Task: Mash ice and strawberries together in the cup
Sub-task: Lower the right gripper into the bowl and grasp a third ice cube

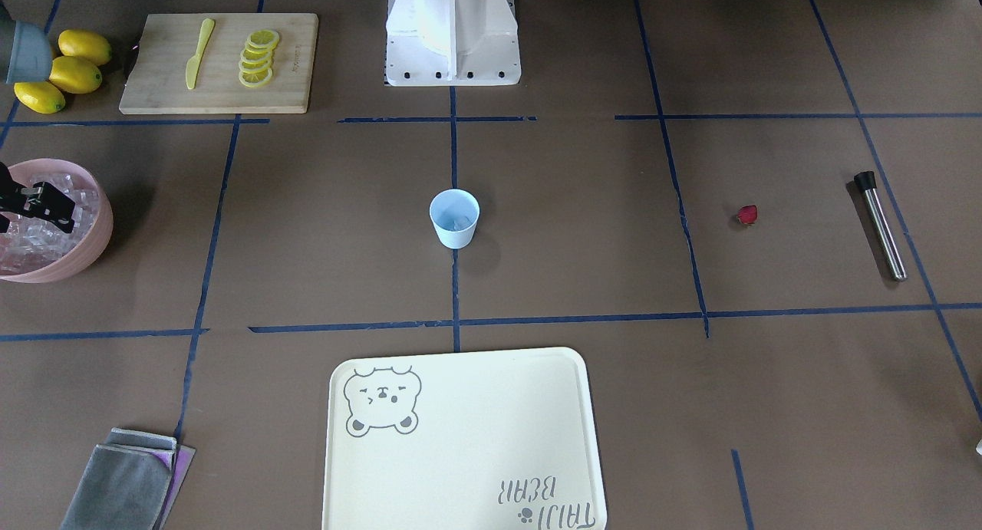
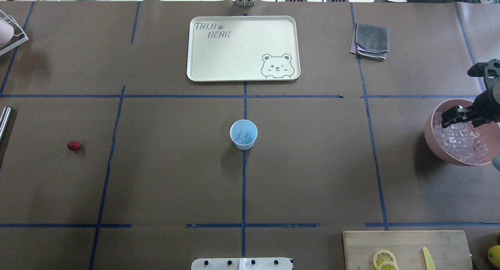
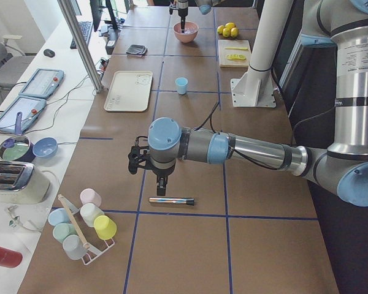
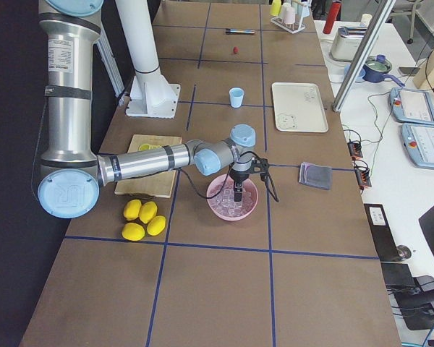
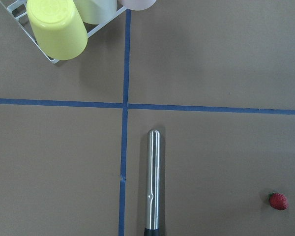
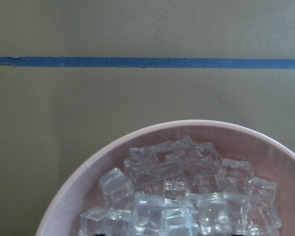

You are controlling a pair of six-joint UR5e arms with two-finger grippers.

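A brown table point(image 2: 175, 176) ruled with blue tape lines carries everything. The small pale blue tapered cup point(image 2: 243, 134) stands upright at its centre, mouth up, on the middle tape line. It sits between the cream bear-printed tray point(image 2: 242, 51) and the robot's base, with a few clear ice cubes point(image 2: 244, 137) in its bottom.

Well apart from it, at the table's right end, the right gripper point(image 2: 449, 120) hangs over the large pink bowl point(image 2: 429, 143) heaped with more cubes. Its fingers are spread, not pinching a cube.

The small dark red strawberry point(image 2: 73, 145) lies alone on the left half of the table. In the left wrist view its green end points to the upper left and its red tip to the lower right.

Near it lies a steel rod with a black cap point(image 1: 881, 225), its long axis running from robot to operators, cap toward the robot. The left gripper point(image 3: 161, 184) hovers above that rod, and how its fingers stand cannot be told.
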